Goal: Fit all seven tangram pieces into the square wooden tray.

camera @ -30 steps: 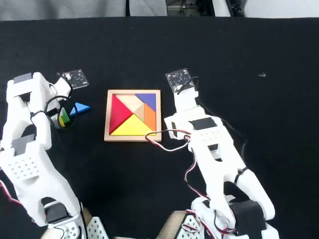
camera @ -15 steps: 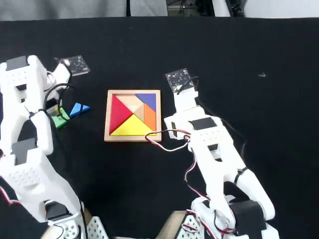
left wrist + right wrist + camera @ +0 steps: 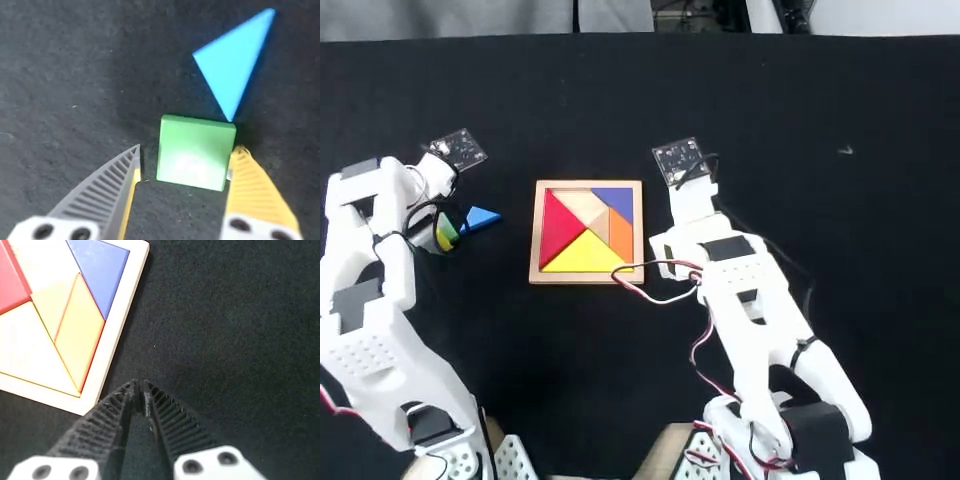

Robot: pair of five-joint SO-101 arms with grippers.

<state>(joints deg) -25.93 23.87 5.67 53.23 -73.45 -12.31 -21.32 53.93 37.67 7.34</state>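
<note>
The left gripper [image 3: 188, 148] straddles the green square [image 3: 196, 142] with fingers spread, left of the wooden tray [image 3: 535, 232]. The right gripper's [image 3: 140, 385] fingers press together just right of it.

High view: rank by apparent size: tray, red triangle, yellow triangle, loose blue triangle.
1. tray
2. red triangle and yellow triangle: they look alike, so no ranking between them
3. loose blue triangle
</note>
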